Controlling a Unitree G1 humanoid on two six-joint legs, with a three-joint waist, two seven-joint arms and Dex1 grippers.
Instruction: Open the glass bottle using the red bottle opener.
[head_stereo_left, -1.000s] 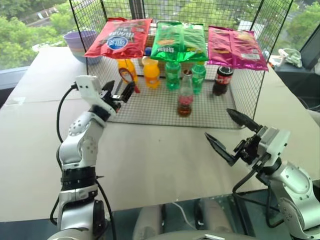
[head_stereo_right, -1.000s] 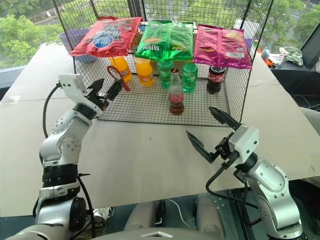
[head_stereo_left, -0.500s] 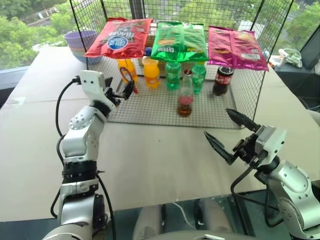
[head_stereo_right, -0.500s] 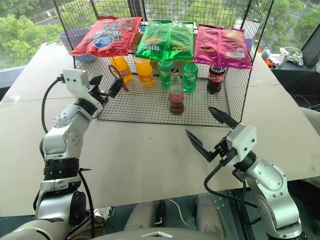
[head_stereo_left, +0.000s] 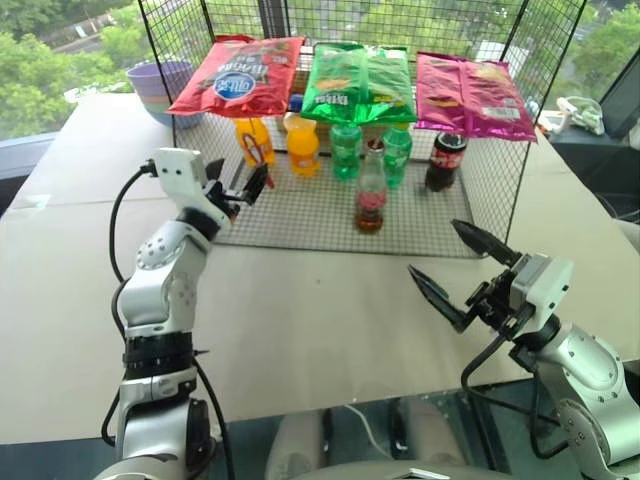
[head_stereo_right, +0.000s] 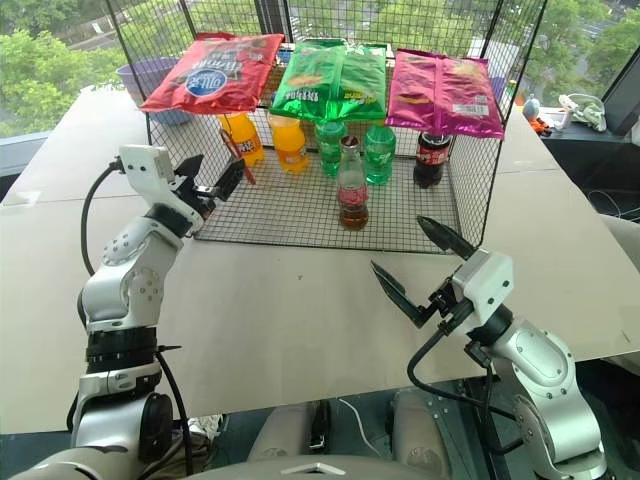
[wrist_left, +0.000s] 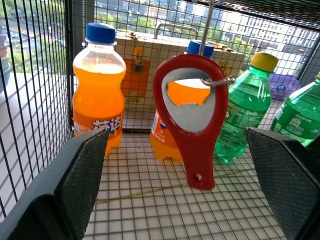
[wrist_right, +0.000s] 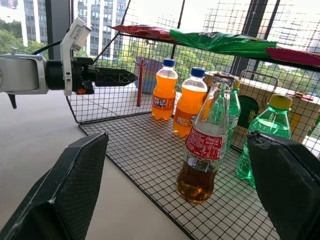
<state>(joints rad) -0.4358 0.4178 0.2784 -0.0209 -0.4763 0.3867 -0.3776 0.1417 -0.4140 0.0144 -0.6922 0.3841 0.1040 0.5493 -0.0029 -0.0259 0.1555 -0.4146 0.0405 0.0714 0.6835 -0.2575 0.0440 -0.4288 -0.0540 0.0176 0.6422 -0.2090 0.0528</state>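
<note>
Left wrist view: open, empty left end effector (wrist_left: 175, 165) should centre on the hanging red bottle opener (wrist_left: 192, 125) before closing.

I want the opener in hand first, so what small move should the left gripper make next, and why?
Probably ease the left gripper forward until its open fingers straddle the opener, then close. The opener hangs from a hook in the wire rack, ahead of the fingers, untouched.
</note>
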